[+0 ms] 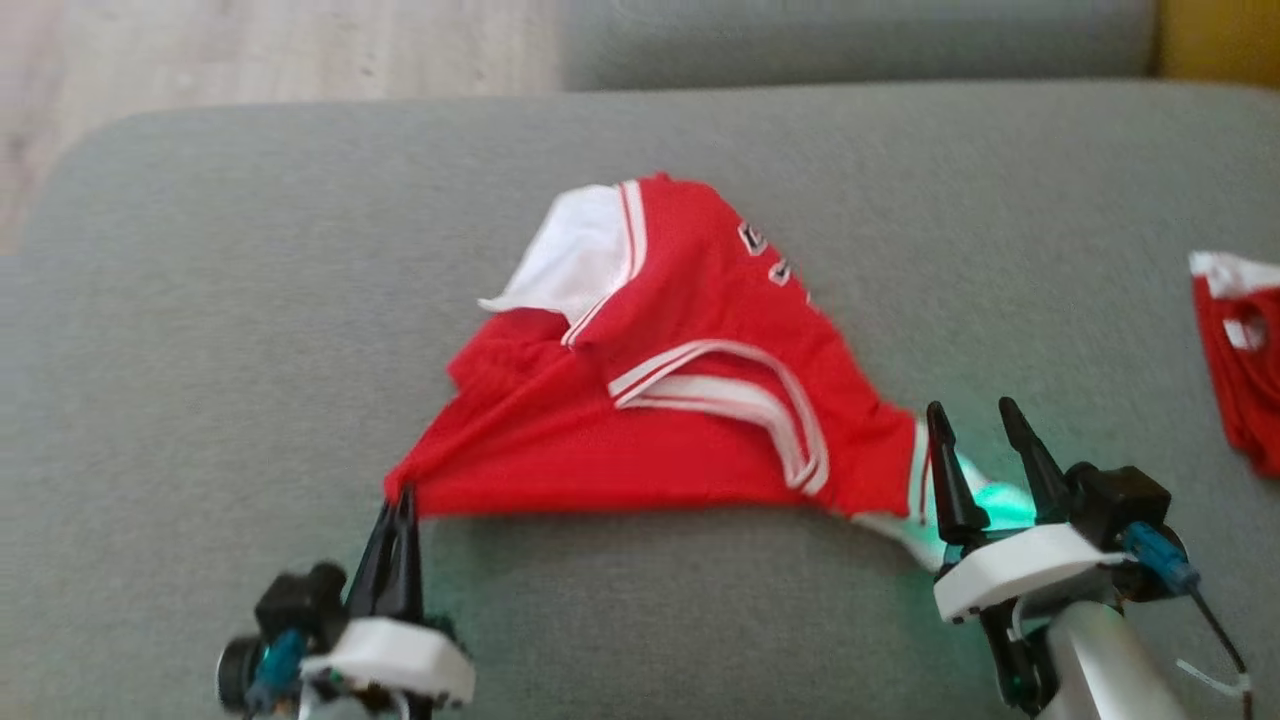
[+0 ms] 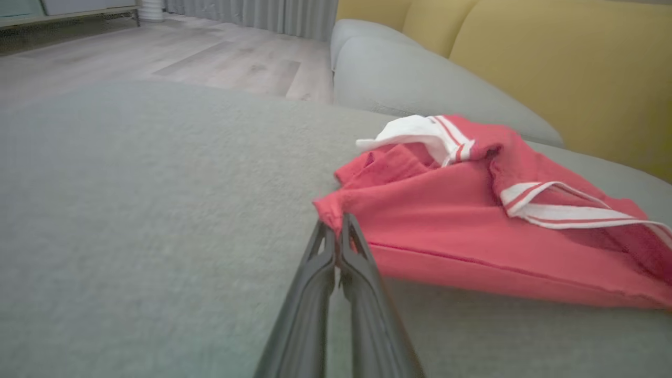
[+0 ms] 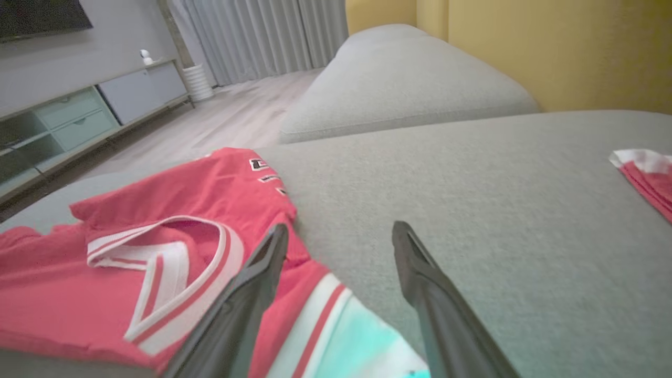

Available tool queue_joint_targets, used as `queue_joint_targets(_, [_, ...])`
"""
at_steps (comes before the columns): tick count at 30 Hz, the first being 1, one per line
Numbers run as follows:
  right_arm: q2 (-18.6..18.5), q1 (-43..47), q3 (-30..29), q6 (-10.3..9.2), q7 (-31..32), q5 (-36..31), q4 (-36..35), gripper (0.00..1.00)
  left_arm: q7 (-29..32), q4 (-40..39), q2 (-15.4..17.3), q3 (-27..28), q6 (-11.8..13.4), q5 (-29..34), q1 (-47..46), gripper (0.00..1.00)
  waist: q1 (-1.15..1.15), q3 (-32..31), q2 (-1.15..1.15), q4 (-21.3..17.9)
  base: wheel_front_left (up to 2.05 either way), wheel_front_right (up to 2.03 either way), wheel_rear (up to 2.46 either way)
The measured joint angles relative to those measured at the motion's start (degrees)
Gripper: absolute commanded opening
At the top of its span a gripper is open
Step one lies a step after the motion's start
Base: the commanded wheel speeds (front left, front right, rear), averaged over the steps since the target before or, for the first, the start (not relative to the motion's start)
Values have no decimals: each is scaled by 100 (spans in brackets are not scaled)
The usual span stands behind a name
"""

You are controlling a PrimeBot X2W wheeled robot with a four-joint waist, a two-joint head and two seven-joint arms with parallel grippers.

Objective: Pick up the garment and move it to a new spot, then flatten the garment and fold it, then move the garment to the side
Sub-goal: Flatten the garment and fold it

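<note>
Red-and-white garment (image 1: 660, 420) lying crumpled on a grey sofa cushion (image 1: 220, 300), just ahead of both grippers. The left gripper (image 1: 402, 497) is clamped on the garment's near corner, probably to lift it or pull it taut. The right gripper (image 1: 972, 412), fingers apart, sits over the white-trimmed sleeve edge, seemingly poised to pinch it. Another red garment (image 1: 1240, 360) lies well to its right.

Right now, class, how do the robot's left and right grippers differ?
The left gripper is shut, pinching a corner of the garment; the right gripper stands open, gripping nothing. The left gripper is at the garment's left end, the right gripper at its white-striped right end. Both are dark and two-fingered.
</note>
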Motion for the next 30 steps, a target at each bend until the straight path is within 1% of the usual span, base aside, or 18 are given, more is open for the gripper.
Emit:
queue_joint_targets(1, [0,-1,23,0,0,1,4,100,0,47,3,35,2,21,65,14,0,-55,0,53,0,0,0])
queue_joint_targets(2, [0,0,65,0,0,16,14,100,0,97,5,54,2,47,114,81,0,-102,0,100,0,0,0])
queue_joint_targets(3, [0,1,123,0,0,26,13,100,0,155,3,59,3,46,154,100,0,-141,0,140,0,0,0])
queue_joint_targets(6, [-2,-5,468,0,0,-32,12,100,0,212,4,57,49,44,194,100,0,-184,0,226,0,0,0])
queue_joint_targets(9, [-2,-97,1024,0,0,-101,60,100,0,182,4,-55,52,-67,194,100,1,-142,0,324,0,0,0])
queue_joint_targets(13, [-5,-641,1783,0,0,-147,479,100,0,133,8,-439,96,-207,190,100,1,-62,0,569,0,0,0])
queue_joint_targets(15, [-8,-1026,2013,0,0,-232,758,100,0,119,5,-652,91,-216,187,100,2,-20,0,728,0,0,0])
queue_joint_targets(18, [-19,-1585,2171,0,9,-414,1278,100,0,96,9,-916,93,-334,179,100,2,47,0,998,0,0,0])
queue_joint_targets(21, [-37,-1950,2274,0,148,-636,1812,100,0,35,10,-1099,98,-446,143,100,2,118,0,1284,0,0,0])
queue_joint_targets(22, [-40,-2025,2319,0,213,-683,1952,100,0,10,9,-1136,100,-470,134,100,2,146,0,1381,0,0,0])
queue_joint_targets(23, [-40,-2025,2319,0,213,-683,1952,100,0,10,9,-1136,100,-470,134,100,2,146,0,1381,0,0,0])
queue_joint_targets(26, [-52,-2163,2429,0,285,-682,2303,100,0,-5,16,-1274,103,-514,131,100,2,236,0,1638,0,0,0])
queue_joint_targets(30, [-62,-2227,2485,0,289,-580,2611,100,0,-16,15,-1341,145,-626,131,100,2,366,0,1882,0,0,0])
